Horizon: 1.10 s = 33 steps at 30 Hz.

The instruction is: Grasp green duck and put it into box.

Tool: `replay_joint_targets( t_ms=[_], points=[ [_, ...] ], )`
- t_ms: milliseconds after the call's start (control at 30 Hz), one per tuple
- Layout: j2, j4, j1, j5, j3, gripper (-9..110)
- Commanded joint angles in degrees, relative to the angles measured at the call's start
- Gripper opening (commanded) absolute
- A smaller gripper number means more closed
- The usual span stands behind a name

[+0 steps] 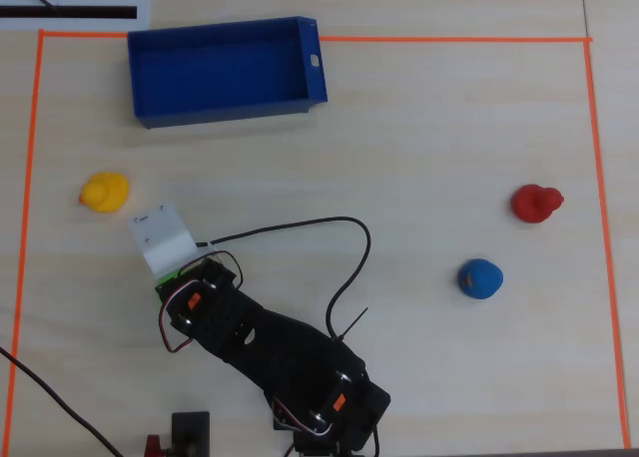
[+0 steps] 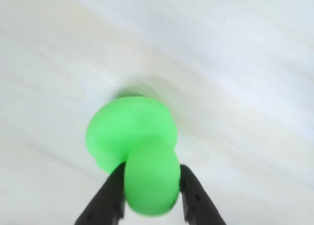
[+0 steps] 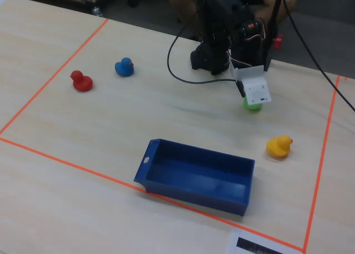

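The green duck (image 2: pixel 132 136) fills the middle of the wrist view, with my gripper (image 2: pixel 151 172) shut on its lower part between the two black fingers (image 2: pixel 110 195). In the overhead view only a sliver of the duck (image 1: pixel 162 279) shows under the white wrist mount (image 1: pixel 163 239), at the left centre of the table. In the fixed view the duck (image 3: pixel 253 105) sits at or just above the table under the mount. The dark blue box (image 1: pixel 225 113) stands empty at the far left top in the overhead view and in the front middle of the fixed view (image 3: pixel 194 197).
A yellow duck (image 1: pixel 104 191) lies just left of the gripper. A red duck (image 1: pixel 536 203) and a blue duck (image 1: pixel 479 277) are far right. Orange tape (image 1: pixel 449 40) frames the area. A black cable (image 1: pixel 344 267) loops beside the arm.
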Motion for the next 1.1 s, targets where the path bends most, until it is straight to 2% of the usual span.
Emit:
replay_joint_targets(
  t_ms=[0, 67, 167, 333, 500, 633, 800, 1000, 1067],
  points=[
    [2.90, -9.49, 5.71, 6.50, -4.13, 0],
    [3.78, -21.71, 11.25, 15.12, -5.89, 0],
    [4.57, -31.55, 20.74, 26.37, -9.76, 0],
    [0.00, -41.57, 29.44, 27.25, -11.87, 0],
    [-14.15, -50.19, 37.18, 29.62, -18.90, 0],
    [-25.14, -50.98, 41.84, 33.22, -27.16, 0],
    [-34.45, -39.46, 42.36, 35.86, -41.22, 0],
    [-36.83, -38.14, 40.08, 32.52, -41.04, 0],
    [-36.65, -36.74, 38.50, 31.38, -40.52, 7]
  ],
)
